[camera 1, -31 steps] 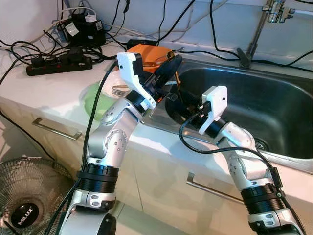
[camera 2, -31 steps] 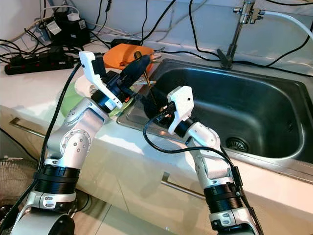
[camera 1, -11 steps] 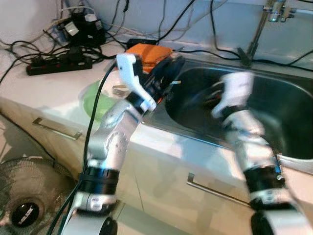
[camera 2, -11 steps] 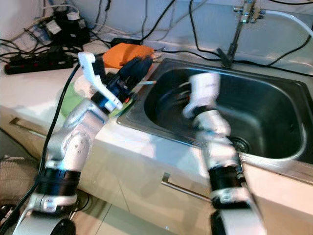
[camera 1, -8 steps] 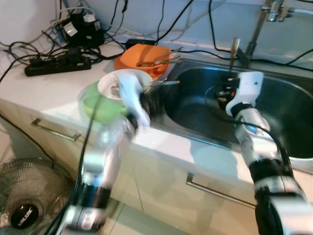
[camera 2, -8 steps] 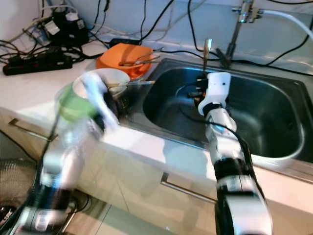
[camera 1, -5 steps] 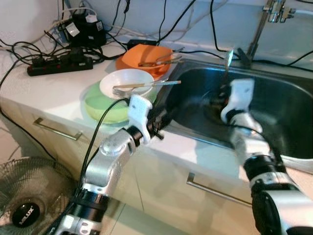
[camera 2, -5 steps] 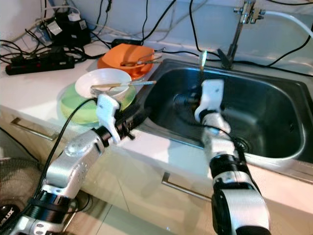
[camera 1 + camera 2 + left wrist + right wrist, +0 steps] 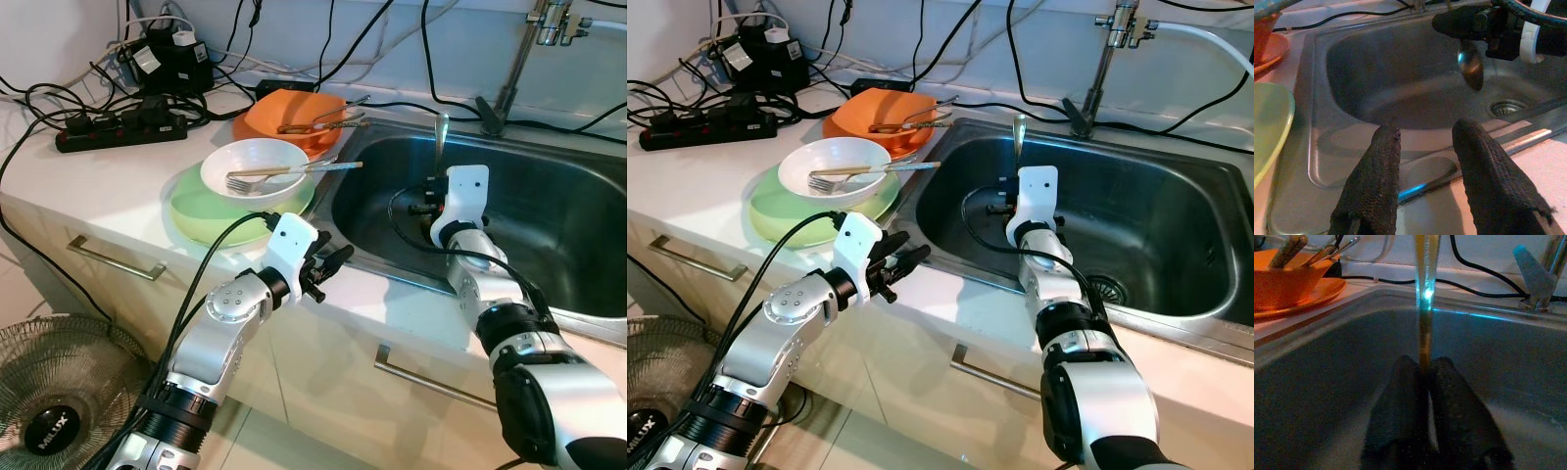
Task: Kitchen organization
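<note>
One slim metal spoon point(image 9: 1019, 132) pinched upright over the sink point(image 9: 1176, 186) by the clenched right gripper point(image 9: 1422, 382), likely light, stiff and slippery, best gripped low on the handle; left gripper point(image 9: 1422, 147) spread, unloaded

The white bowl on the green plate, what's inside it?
The white bowl holds a metal fork and a long utensil poking over the rim. The green plate beneath is mostly covered.

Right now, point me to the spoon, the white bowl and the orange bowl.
spoon point(image 9: 1019, 128), right eye view, on the upright handle end above the right gripper.
white bowl point(image 9: 257, 160), left eye view, on the bare inside behind the fork.
orange bowl point(image 9: 282, 109), left eye view, on the inner wall left of the utensils.
</note>
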### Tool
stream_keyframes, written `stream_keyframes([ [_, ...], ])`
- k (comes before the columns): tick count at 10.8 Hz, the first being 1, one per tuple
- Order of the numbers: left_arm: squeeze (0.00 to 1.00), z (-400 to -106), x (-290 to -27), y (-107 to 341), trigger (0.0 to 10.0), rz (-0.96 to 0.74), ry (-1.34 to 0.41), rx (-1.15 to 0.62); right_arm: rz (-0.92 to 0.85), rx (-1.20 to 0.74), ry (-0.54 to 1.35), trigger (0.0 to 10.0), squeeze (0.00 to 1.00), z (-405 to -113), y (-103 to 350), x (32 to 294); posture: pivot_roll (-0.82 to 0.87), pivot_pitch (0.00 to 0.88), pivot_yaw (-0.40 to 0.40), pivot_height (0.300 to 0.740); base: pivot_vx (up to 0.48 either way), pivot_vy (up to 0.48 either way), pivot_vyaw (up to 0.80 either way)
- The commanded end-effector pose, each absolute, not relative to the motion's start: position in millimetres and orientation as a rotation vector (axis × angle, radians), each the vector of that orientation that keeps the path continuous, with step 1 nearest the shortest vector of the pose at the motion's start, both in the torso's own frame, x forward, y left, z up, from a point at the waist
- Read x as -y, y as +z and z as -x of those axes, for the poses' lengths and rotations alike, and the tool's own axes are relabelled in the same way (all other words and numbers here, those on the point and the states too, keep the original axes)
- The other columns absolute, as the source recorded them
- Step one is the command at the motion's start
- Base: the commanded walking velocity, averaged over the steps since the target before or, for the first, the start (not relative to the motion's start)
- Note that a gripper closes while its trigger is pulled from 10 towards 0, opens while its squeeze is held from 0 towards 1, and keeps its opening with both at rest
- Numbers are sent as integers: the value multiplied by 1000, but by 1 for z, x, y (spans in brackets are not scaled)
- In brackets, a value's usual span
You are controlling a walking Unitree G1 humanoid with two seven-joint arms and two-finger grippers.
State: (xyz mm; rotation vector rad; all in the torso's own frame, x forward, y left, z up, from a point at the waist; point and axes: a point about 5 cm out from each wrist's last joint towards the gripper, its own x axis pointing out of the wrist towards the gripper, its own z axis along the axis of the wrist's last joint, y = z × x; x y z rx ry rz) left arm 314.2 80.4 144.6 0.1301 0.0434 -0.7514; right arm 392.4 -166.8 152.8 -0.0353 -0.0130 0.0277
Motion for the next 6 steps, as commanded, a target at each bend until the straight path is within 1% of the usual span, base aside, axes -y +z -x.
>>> stream_keyframes([
  [1, 0, -312, -83, 137, 10000, -152, -748, -78, 24, 40, 22, 10000, 1000, -396, 161, 165, 185, 18, 51, 740, 0, 0, 0],
  [5, 0, -313, -83, 139, 10000, -155, -744, -69, 22, 56, 19, 10000, 1000, -397, 164, 164, 184, 8, 50, 740, 0, 0, 0],
  [6, 0, -315, -82, 145, 10000, -145, -727, -30, 34, 84, 29, 10000, 408, -397, 168, 163, 181, 4, 50, 740, 0, 0, 0],
])
